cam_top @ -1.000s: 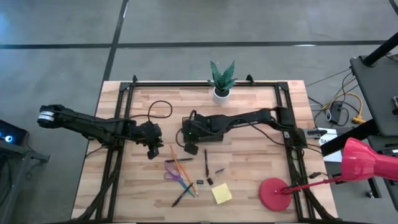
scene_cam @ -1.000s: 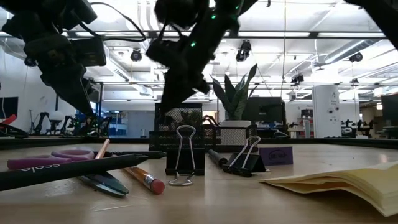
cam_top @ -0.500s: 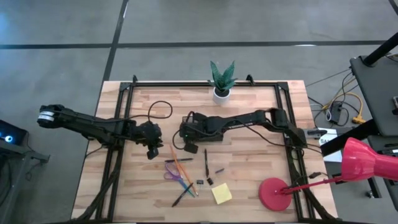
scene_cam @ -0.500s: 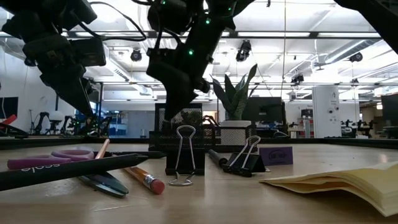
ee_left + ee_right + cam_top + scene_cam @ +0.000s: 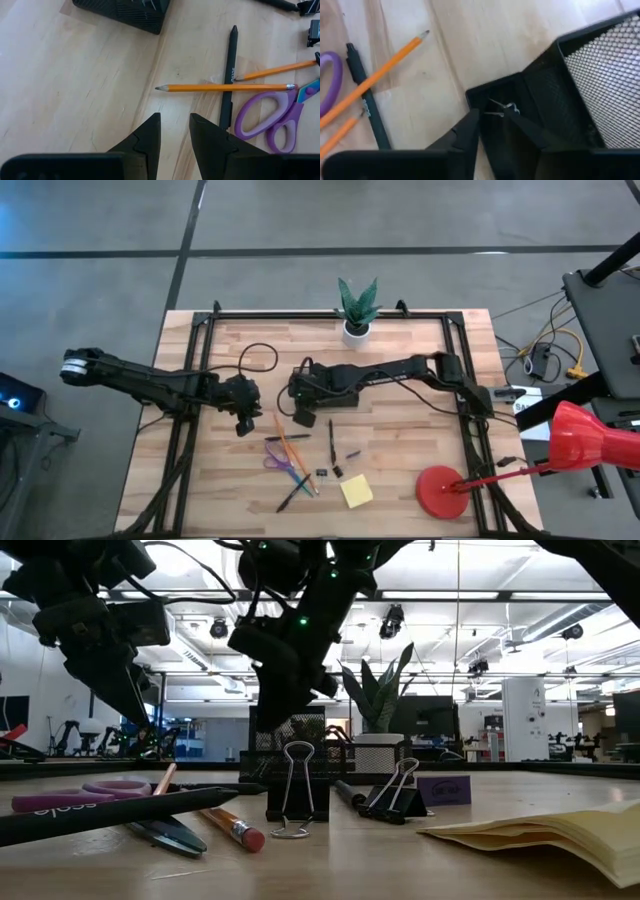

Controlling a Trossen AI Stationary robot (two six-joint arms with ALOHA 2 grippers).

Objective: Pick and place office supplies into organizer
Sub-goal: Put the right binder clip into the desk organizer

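Organizer [image 5: 555,100] lies under nearly closed, empty right pincer [image 5: 492,127].

Evenly and softly lit from above in the high view, with the wooden surface [image 5: 400,450] pale and only faint shadows beneath the arms. Strongly backlit in the low view by ceiling lights [image 5: 218,628] in the upper part of the frame, leaving both arms as near-black silhouettes, while the yellow sticky-note pad [image 5: 560,830] at lower right and the black pen [image 5: 110,812] at lower left sit soft and out of focus. Bright and slightly washed out in both wrist views, with a pale glare across the wood and the dark fingers [image 5: 145,142] blurred at the lower edge.
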